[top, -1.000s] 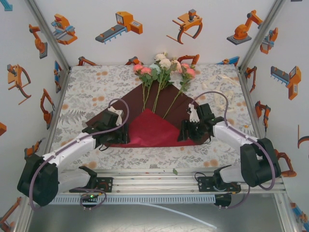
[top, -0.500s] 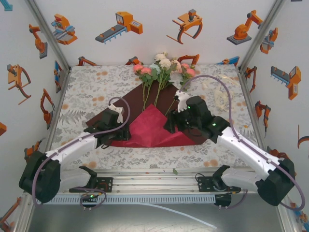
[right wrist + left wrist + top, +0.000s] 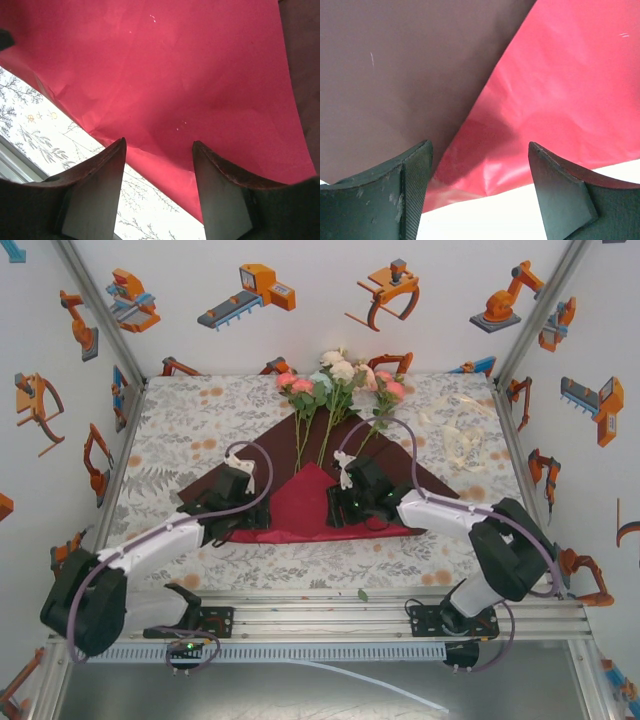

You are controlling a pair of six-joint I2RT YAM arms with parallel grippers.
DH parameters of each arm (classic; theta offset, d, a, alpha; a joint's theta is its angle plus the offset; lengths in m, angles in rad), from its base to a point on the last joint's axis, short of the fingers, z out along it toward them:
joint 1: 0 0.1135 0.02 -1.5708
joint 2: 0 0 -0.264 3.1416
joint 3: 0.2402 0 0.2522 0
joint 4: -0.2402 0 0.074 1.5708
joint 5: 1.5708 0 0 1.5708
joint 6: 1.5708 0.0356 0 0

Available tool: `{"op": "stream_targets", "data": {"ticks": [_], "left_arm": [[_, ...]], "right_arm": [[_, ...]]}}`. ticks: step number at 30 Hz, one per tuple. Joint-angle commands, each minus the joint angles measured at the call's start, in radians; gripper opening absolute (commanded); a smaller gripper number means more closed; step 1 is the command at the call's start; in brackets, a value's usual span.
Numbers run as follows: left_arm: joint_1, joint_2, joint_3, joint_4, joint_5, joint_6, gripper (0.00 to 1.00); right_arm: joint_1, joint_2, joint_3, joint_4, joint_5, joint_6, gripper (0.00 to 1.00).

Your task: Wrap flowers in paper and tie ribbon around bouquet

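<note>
The paper lies as a dark maroon triangle in the middle of the table, with a crimson flap folded up over its near middle. The flowers lie at the back, their stems running down onto the paper. My left gripper is low at the flap's left end, open, with nothing between its jaws. My right gripper is at the flap's right side, open above the crimson edge. The ribbon lies curled at the back right.
The floral tablecloth covers the table. White enclosure walls with orange robot prints stand close on three sides. An aluminium rail runs along the near edge, with a small green leaf beside it.
My right arm has swung left from the paper's right corner to its middle, and the crimson flap now reaches a little further right. The left gripper's jaws have widened a little.
</note>
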Motion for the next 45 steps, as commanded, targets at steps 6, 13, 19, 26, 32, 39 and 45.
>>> {"op": "stream_targets", "data": {"ticks": [6,13,19,26,32,39,45], "left_arm": [[-0.063,-0.15,0.108,-0.055,0.126,-0.032,0.58],[-0.088,0.018,0.049,-0.041,0.163,-0.117,0.37],[-0.084,0.025,-0.038,-0.081,0.081,-0.196,0.34],[-0.033,-0.071,-0.126,-0.098,0.007,-0.266,0.39],[-0.026,-0.185,-0.056,-0.139,0.02,-0.262,0.49],[0.217,-0.219,0.077,-0.288,-0.078,-0.329,0.54],[0.591,-0.063,0.116,-0.241,0.01,-0.423,0.56]], "right_arm": [[0.003,-0.121,-0.067,-0.119,0.0,0.008,0.51],[0.003,-0.143,-0.084,-0.131,0.06,0.05,0.52],[0.0,-0.156,-0.092,-0.263,0.236,0.064,0.52],[-0.015,-0.225,-0.166,-0.339,0.329,0.144,0.53],[0.019,-0.272,-0.007,-0.384,0.376,0.074,0.52],[0.176,-0.018,0.295,-0.281,0.395,-0.084,0.54],[0.183,0.223,0.417,-0.107,0.279,-0.054,0.54]]}}
